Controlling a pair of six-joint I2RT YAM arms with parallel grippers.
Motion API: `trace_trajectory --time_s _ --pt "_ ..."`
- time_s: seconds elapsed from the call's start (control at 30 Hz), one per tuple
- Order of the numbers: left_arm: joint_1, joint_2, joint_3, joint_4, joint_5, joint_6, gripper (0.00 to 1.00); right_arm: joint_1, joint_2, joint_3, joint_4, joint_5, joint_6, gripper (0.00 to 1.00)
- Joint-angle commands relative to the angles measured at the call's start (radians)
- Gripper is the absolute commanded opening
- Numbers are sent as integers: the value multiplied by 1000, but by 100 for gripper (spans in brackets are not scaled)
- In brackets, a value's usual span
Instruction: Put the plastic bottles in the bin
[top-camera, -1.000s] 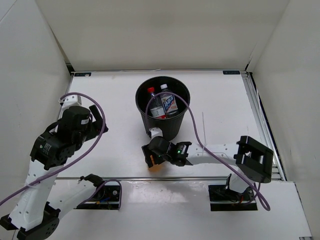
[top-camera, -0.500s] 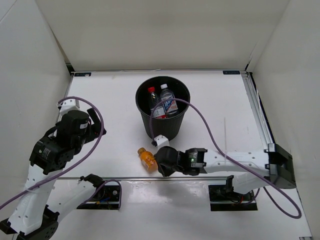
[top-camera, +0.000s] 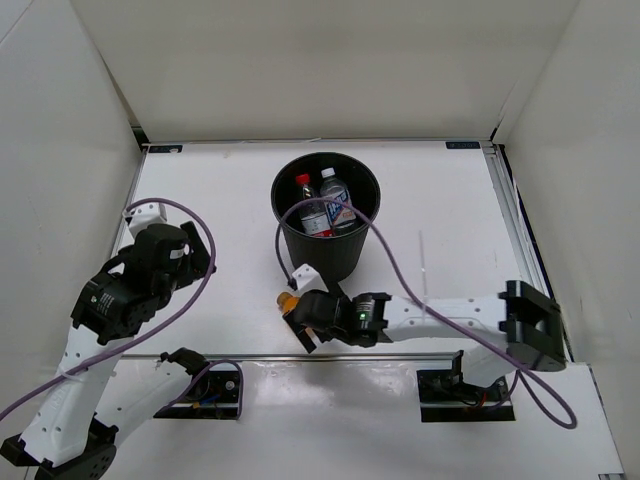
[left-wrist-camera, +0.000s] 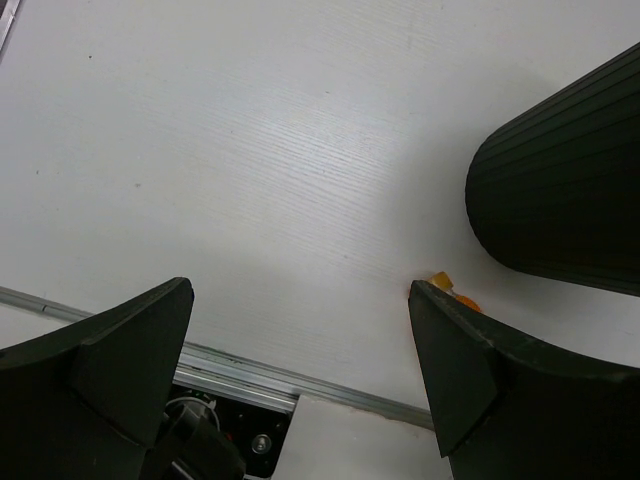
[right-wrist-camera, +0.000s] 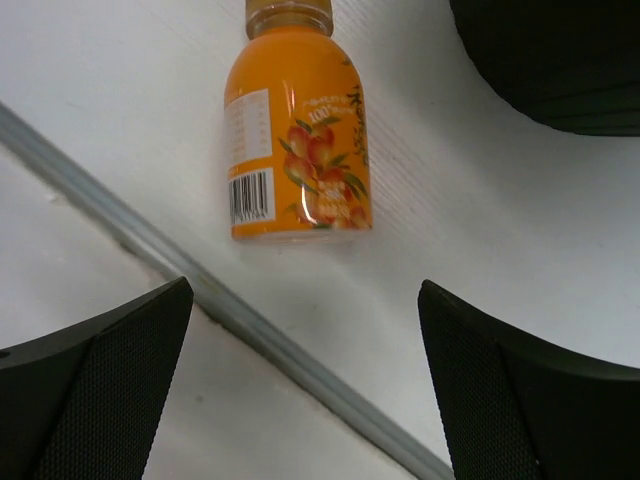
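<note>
Right wrist view puts the orange bottle (right-wrist-camera: 298, 130) straight ahead of me. It lies on its side on the white table (right-wrist-camera: 480, 260), cap pointing away and flat base towards me. My right gripper (right-wrist-camera: 305, 290) is spread wide and grips nothing; the bottle lies beyond my fingertips and not between them, so I judge this the approach to the pick. I keep the gap broad because the bottle lies along my line of reach and its body must pass in base first.

From the top external view, the bin (top-camera: 330, 255) stands just behind the bottle, with a red-capped bottle (top-camera: 309, 208) and a blue-white labelled bottle (top-camera: 339, 204) inside. I cannot make out any others in there.

A metal rail (right-wrist-camera: 215, 300) runs close under the bottle's base, and it may catch a finger if I go low. The bin wall (right-wrist-camera: 560, 60) crowds my right side, and my purple cable (top-camera: 392, 262) loops across the bin's front.

My left gripper (left-wrist-camera: 300, 290) hovers well apart over bare table, fingers wide, empty.
</note>
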Motion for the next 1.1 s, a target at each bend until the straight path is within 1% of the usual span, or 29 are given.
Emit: trace_trajectory --time_s 0.0,0.13,0.27,0.43,0.53,0.63,0.67,0.73,0.8,0.87,0.9,0.93,0.97,1.0,1.03,1.07 --pt "5 -6 18 -30 -23 18 100 -22 76 44 127 21 -96 96" --pt "5 -6 38 -74 -23 27 100 -68 154 53 204 21 -96 96" --pt "5 -6 61 -103 -13 27 100 -109 211 53 292 -25 -148 96" --pt "5 -17 61 -125 22 45 100 -151 255 53 342 -97 -166 96" --pt "5 -37 70 -125 48 45 100 -174 283 53 342 -137 -166 92" --pt "5 -37 70 -125 57 45 100 -183 303 15 342 -169 -140 85" --pt "5 -37 70 -125 57 45 100 -183 303 -11 342 -169 -119 79" --pt "5 -37 79 -125 57 36 100 -183 294 -36 326 -216 -106 71" --pt "5 -46 79 -125 57 22 100 -183 262 -59 285 -232 -84 52" --pt "5 -46 79 -125 48 10 100 -159 223 -70 236 -223 -70 41" --pt "5 -46 79 -125 36 -5 100 -149 174 -70 207 -223 -70 38" --pt "5 -55 79 -125 16 -5 100 -129 151 -41 107 -223 -54 34" --pt "5 -55 70 -125 5 -30 100 -117 130 -12 42 -223 -41 29" --pt "5 -67 70 -125 -6 -39 100 -102 85 19 -24 -223 -30 19" --pt "5 -80 43 -125 -31 -50 100 -56 59 50 -136 -180 -8 17" --pt "5 -80 29 -125 -41 -60 100 -28 28 114 -184 -154 1 17"
